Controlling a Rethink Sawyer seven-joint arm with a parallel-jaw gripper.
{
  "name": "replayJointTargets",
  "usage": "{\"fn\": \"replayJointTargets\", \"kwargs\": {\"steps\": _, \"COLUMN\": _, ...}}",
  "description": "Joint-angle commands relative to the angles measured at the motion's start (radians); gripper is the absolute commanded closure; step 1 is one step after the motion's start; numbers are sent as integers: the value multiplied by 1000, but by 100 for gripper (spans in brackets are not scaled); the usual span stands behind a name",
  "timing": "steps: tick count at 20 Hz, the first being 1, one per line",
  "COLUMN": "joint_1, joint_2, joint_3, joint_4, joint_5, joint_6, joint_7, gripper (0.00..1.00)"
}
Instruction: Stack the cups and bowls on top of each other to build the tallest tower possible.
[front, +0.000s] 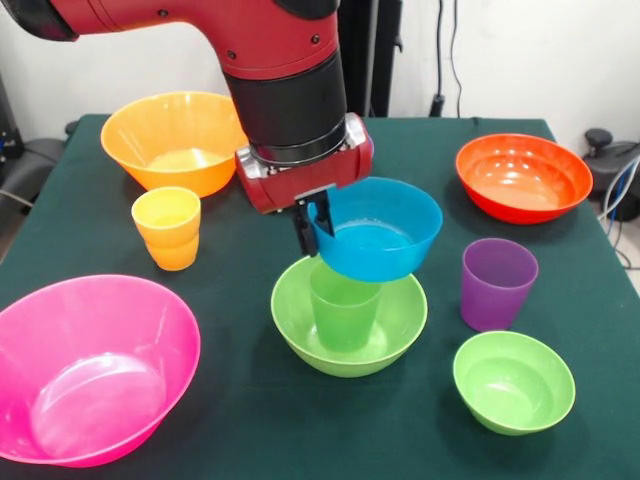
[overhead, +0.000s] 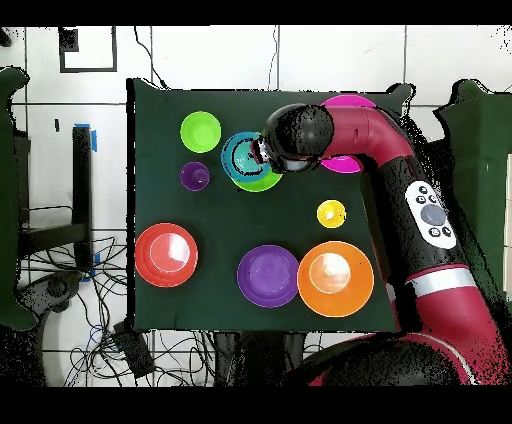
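Observation:
My gripper (front: 313, 224) is shut on the left rim of the small blue bowl (front: 378, 240) and holds it upright just over the green cup (front: 343, 305). I cannot tell whether bowl and cup touch. The green cup stands in the lime-green bowl (front: 300, 320) at the table's middle. From overhead, the gripper (overhead: 262, 152) and the blue bowl (overhead: 240, 157) cover most of the lime-green bowl (overhead: 262, 183). The purple cup (front: 497, 283) and the small green bowl (front: 513, 380) stand to the right. The yellow-orange cup (front: 168, 228) stands to the left.
The large pink bowl (front: 90, 365) sits at the front left, the orange bowl (front: 175, 140) at the back left, and the red-orange bowl (front: 523, 177) at the back right. A large purple bowl (overhead: 268, 275) shows only overhead, beside the orange bowl (overhead: 335, 278).

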Motion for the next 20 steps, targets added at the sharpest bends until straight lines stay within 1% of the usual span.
{"fn": "replayJointTargets", "kwargs": {"steps": 1, "joint_1": 17, "joint_2": 45, "joint_3": -58, "joint_4": -55, "joint_5": -99, "joint_6": 18, "joint_7": -166, "gripper": 100}}
{"fn": "replayJointTargets", "kwargs": {"steps": 6, "joint_1": 9, "joint_2": 66, "joint_3": -46, "joint_4": -84, "joint_5": -114, "joint_6": 21, "joint_7": -191, "gripper": 100}}
{"fn": "replayJointTargets", "kwargs": {"steps": 11, "joint_1": 11, "joint_2": 81, "joint_3": -34, "joint_4": -85, "joint_5": -94, "joint_6": 13, "joint_7": -160, "gripper": 100}}
{"fn": "replayJointTargets", "kwargs": {"steps": 14, "joint_1": 10, "joint_2": 77, "joint_3": -36, "joint_4": -80, "joint_5": -99, "joint_6": 7, "joint_7": -161, "gripper": 100}}
{"fn": "replayJointTargets", "kwargs": {"steps": 20, "joint_1": -1, "joint_2": 108, "joint_3": -35, "joint_4": -107, "joint_5": -109, "joint_6": 5, "joint_7": -194, "gripper": 100}}
